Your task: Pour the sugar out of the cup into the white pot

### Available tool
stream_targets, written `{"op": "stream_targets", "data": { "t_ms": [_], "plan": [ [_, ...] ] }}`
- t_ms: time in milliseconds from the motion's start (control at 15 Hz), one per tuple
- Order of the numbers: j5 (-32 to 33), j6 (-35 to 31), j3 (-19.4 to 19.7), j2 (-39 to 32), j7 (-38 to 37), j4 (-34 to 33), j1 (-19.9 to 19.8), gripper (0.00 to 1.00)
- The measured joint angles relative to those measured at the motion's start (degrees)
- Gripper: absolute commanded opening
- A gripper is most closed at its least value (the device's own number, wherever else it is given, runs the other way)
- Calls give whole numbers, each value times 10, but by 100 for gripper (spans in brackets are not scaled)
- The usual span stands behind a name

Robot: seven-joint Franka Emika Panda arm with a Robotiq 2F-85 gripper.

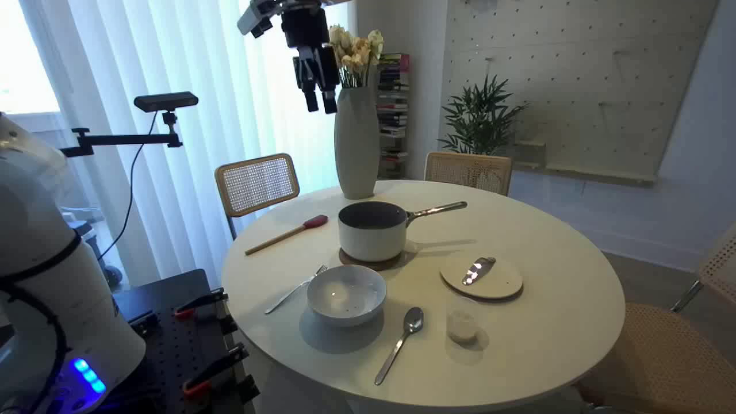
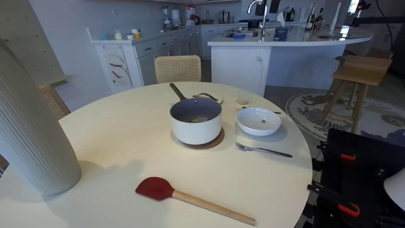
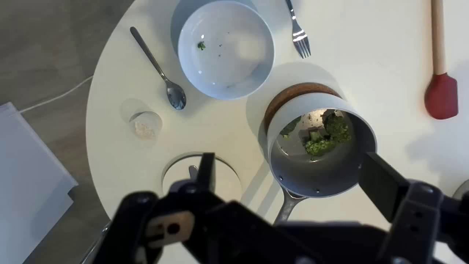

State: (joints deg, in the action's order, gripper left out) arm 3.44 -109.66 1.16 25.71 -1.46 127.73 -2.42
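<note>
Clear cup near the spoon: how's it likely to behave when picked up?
Probably stiff and possibly slippery: the wall of the cup looks smooth and clear. Likely light, being small and only part-filled. The pale contents may spill if it tilts, since its top looks open.

A clear cup (image 3: 148, 123) of pale sugar (image 3: 144, 131) stands upright near the bowl (image 3: 231, 69); beside that bowl stands the dark-lined white pot (image 2: 196, 130).

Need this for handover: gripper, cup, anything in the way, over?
Gripper open, holding nothing. Cup on table, pale contents inside. White pot uncovered. Vase standing apart, likely no obstacle.
</note>
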Motion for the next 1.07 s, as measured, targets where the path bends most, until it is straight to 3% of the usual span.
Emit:
{"op": "stream_targets", "data": {
  "t_ms": [533,1067],
  "plan": [
    [1,-14,12,-1,10,4,0,100],
    [21,-109,89,-50,103,10,-27,100]
  ]
}}
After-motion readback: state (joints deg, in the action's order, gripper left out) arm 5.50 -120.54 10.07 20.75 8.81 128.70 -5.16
